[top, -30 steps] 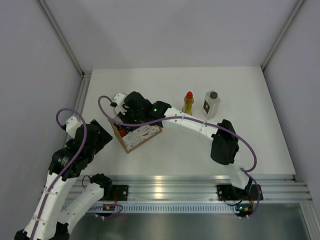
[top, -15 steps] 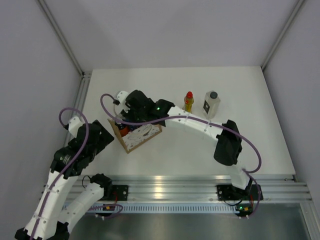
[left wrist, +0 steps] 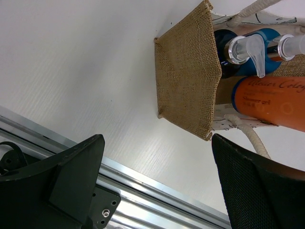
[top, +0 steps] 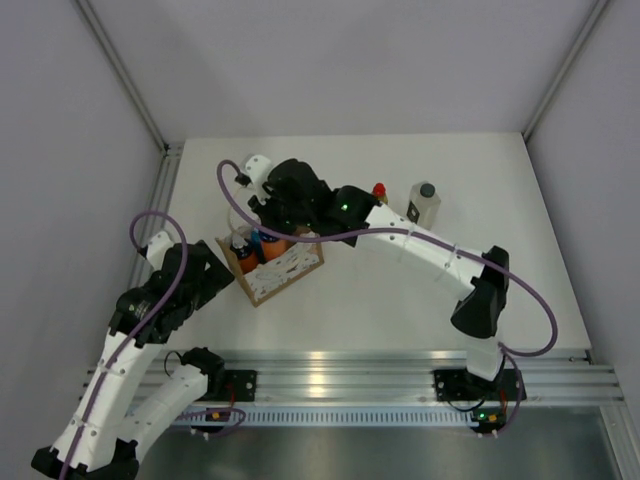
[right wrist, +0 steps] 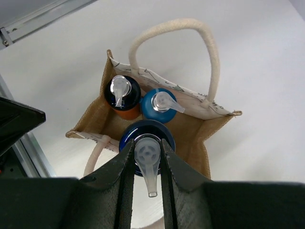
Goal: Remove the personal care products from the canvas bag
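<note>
A: anything changed? The left gripper [left wrist: 157, 145] is seen spread wide and empty beside the coarse woven canvas bag [left wrist: 186, 71]
B: yep, a glossy round orange bottle [left wrist: 276, 102] is now hoisted by its pump neck, pinched in the right gripper [right wrist: 147, 155]. The blue bottle [right wrist: 153, 110] and other orange bottle [right wrist: 122, 98] are left inside

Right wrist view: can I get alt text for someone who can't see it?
The right tool grips the clear pump head of a dark-collared bottle, held directly over an open tan bag. Two other pump bottles stand inside the bag, an orange bottle with a dark top and a blue bottle.
</note>
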Available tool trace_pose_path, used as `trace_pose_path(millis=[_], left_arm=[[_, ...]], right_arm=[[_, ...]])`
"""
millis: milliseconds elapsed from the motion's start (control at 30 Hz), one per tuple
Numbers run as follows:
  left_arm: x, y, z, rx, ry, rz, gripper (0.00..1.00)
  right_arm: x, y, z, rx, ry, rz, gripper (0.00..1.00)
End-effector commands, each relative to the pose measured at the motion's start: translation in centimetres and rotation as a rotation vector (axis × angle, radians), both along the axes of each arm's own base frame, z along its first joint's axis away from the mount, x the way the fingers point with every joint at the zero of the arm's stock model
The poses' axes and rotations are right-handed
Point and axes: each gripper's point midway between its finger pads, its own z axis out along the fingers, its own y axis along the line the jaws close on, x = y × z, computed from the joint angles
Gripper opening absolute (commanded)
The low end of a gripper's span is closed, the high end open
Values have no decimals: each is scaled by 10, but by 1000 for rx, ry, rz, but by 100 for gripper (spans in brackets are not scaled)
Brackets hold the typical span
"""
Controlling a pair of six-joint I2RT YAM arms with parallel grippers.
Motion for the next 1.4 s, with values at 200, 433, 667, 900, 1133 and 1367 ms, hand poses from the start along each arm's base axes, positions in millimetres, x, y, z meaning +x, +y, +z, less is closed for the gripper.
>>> trace_pose_path(millis=[200,433,667,900,1133,1367], left_arm=[[5,-4,0,-7,-11,-16,98],[7,-6,-2,-4,-1,-23,98],[10,-9,-4,-10,8,-32,98],[12,-11,-4,-13,8,-40,98],[14,-15,-7,-19,18,-51,98],[19,-21,-6,-29,23,-77,98]], right_arm=[[1,-54,160,298,-193,-96,0],[9,-99,188,336,-214,-179,0],[24,-148,176,327,-189,-295,0],[43,-198,138,324,-168,-446,0],[58,-248,57,338,-134,-643,0],[63,-287,-7,325,-139,-775,0]])
